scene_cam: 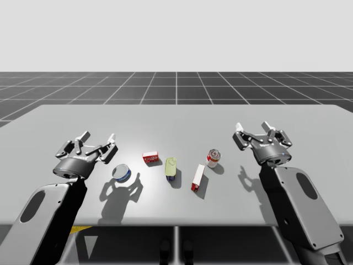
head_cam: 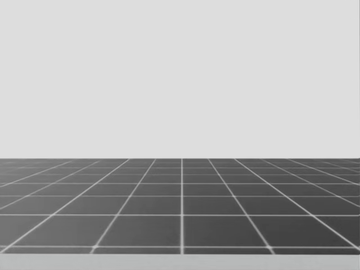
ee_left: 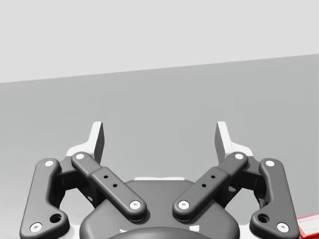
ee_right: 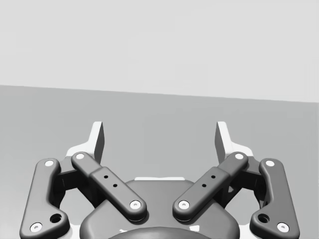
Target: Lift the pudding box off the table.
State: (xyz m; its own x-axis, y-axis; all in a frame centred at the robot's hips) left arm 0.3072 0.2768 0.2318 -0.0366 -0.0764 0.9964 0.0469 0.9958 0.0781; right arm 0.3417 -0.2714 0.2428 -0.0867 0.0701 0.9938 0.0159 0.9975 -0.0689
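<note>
A small red box (scene_cam: 150, 158) lies flat near the table's middle. A longer red and white box (scene_cam: 198, 177) lies to its right, nearer the front edge. My left gripper (scene_cam: 99, 137) hovers open left of the small red box, apart from it. In the left wrist view that gripper (ee_left: 159, 137) has nothing between its fingers, and a red box corner (ee_left: 309, 225) shows beside it. My right gripper (scene_cam: 253, 128) stands open at the right, clear of all objects; its wrist view shows the right gripper (ee_right: 159, 137) holding nothing.
A blue can (scene_cam: 121, 173) sits upright just right of my left gripper. A yellow-green container (scene_cam: 171, 168) lies between the two boxes. A red and white can (scene_cam: 213, 158) stands upright right of them. The grey table (scene_cam: 182, 118) stretches bare behind.
</note>
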